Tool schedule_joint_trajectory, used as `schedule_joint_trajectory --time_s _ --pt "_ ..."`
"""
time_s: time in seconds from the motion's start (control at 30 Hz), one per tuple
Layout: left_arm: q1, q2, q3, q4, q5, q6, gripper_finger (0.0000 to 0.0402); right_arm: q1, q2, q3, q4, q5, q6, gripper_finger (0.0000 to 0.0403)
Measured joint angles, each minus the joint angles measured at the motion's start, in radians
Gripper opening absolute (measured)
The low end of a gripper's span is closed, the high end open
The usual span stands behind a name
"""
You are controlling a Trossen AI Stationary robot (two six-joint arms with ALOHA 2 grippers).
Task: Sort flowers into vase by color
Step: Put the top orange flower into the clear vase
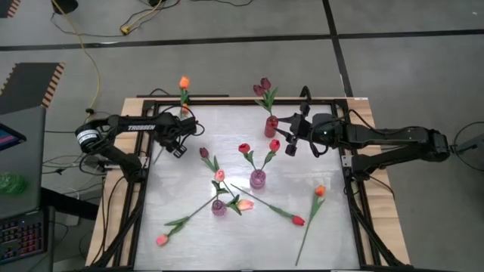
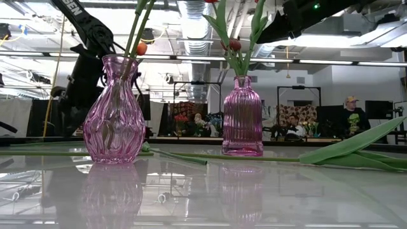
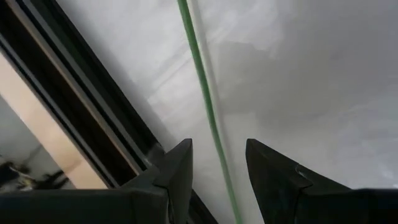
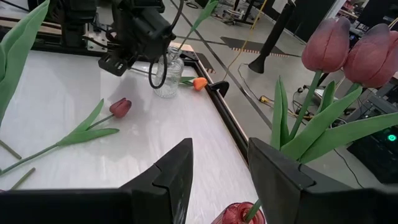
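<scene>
We are about halfway: vases (image 1: pixel 258 178) hold some tulips, while five tulips (image 1: pixel 299 221) lie on the tabletop (image 1: pixel 333 242). Left claw (image 1: pixel 179 151) spread around a green stem (image 3: pixel 205 93) (nothing pinched); right claw (image 1: pixel 290 134) spread, empty.

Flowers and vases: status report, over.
Left gripper jaws open, a thin green stem running between them. Right gripper jaws open beside the red vase. Several tulips lie loose on the table.

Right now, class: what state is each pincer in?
Left pincer: open, a green stem between its fingers, not gripped.
Right pincer: open, holding nothing.
</scene>
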Motion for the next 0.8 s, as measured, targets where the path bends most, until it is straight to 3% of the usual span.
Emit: schedule_joint_trajectory --time_s 0.33,0.5,0.8 --pt "0.0 0.0 0.0 -0.092 0.018 -0.107 0.0138 0.0 0.0 0.0 0.0 0.0 0.0 0.0179" --pt "0.0 0.0 -0.021 -0.011 0.037 -0.115 0.0138 0.0 0.0 0.0 0.0 0.0 0.0 0.0179" --pt "0.048 -0.007 -0.127 0.085 -0.025 -0.161 0.0138 0.0 0.0 0.0 0.0 0.0 0.0 0.0179"
